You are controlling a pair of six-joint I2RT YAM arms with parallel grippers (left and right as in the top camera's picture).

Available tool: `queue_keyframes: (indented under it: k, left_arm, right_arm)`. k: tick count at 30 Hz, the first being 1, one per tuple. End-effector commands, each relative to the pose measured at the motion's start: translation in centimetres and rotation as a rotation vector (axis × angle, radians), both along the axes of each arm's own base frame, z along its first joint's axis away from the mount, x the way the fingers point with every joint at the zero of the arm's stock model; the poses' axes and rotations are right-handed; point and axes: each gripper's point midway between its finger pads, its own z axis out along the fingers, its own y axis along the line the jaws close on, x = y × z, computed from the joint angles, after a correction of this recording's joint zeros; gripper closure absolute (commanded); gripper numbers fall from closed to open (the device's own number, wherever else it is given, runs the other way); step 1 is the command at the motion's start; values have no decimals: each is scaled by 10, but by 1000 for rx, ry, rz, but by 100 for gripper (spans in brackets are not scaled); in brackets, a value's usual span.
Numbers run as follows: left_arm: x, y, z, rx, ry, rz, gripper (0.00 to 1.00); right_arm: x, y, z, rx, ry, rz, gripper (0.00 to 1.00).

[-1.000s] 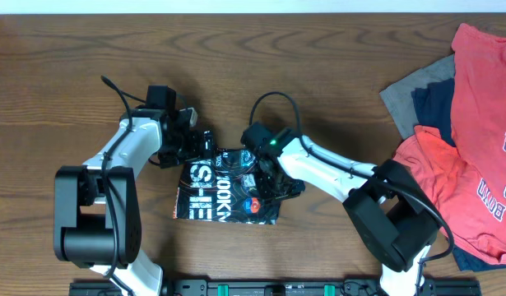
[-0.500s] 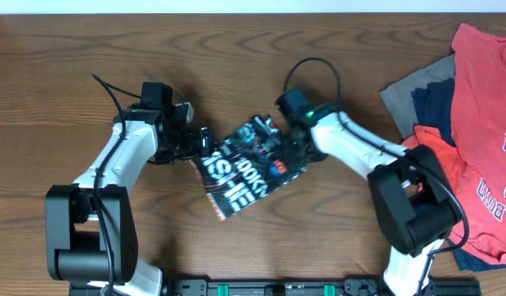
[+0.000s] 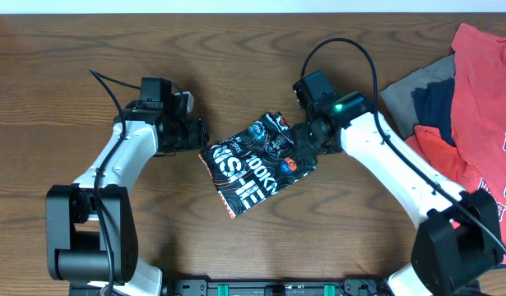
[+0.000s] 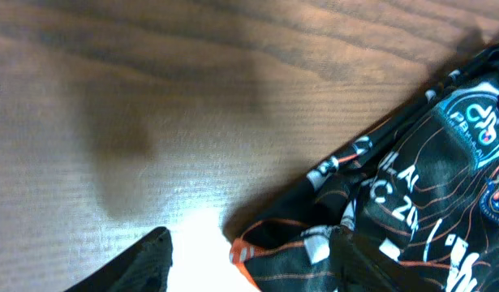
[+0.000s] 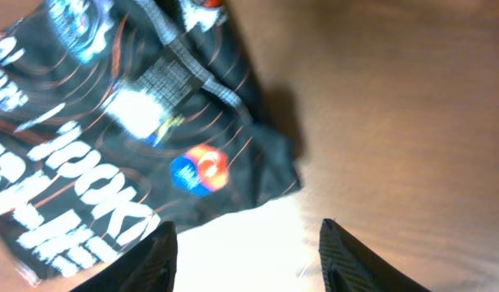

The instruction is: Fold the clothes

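Wooden table [image 3: 71, 49], crumpled black jersey [image 3: 251, 164], red T-shirts [image 3: 483, 99] heaped aside

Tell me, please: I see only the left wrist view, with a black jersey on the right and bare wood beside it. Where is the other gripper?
Observer: Overhead, the right gripper is at the far right corner of the jersey.
Operator: Does it hold the cloth?
Observer: No. In the right wrist view its fingers stand apart with bare table between them.
Operator: How does the jersey lie as a whole?
Observer: It is a compact folded packet, turned diagonally, with the white lettering facing up.
Operator: Are more clothes waiting?
Observer: Yes, there is a pile at the table's right edge: red T-shirts over a grey garment and a navy garment.
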Motion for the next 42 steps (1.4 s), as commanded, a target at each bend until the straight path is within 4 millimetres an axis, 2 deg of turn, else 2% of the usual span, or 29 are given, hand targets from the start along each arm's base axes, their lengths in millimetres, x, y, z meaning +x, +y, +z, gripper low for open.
queue_keyframes:
  k: [1,5,9,13,15,19,22,25,30,33,35,38,41,42]
  left_arm:
    - [-2,-5,-11,9,20,-23,40]
    - [-12,-14,-29,14,81,-51,44]
    - [-26,-26,-41,22,141,-90,47]
    - [-42,-32,-47,37,203,-119,54]
    - [-50,-31,-49,52,238,-122,59]
    - [-71,-23,-52,84,323,-119,60]
    - [-92,-20,-54,90,403,-118,60]
    - [-116,-17,-53,91,519,-64,60]
    - [-147,-12,-45,111,674,22,60]
    - [-157,-10,-41,120,721,23,59]
    - [-157,-9,-39,120,720,25,48]
    - [-141,-8,-30,104,667,37,42]
    - [-108,-6,-10,75,547,61,36]
    - [-95,-5,-4,66,497,64,30]
  right_arm:
    - [-17,11,-12,8,67,-19,47]
    - [-29,24,-27,5,104,19,51]
    - [-41,29,-48,-25,146,37,56]
    - [-45,26,-71,-43,175,22,58]
    - [-45,23,-80,-49,179,15,59]
    - [-39,12,-93,-90,156,-3,59]
    - [-25,-1,-99,-145,98,-28,60]
    - [1,-12,-100,-187,-1,-51,62]
    - [53,4,-91,-110,-192,46,59]
    - [69,11,-84,-80,-261,58,59]
    - [69,15,-82,-64,-257,62,58]
    - [61,15,-82,-57,-219,73,53]
    - [49,8,-78,-78,-181,76,50]
    - [46,6,-75,-83,-173,77,48]
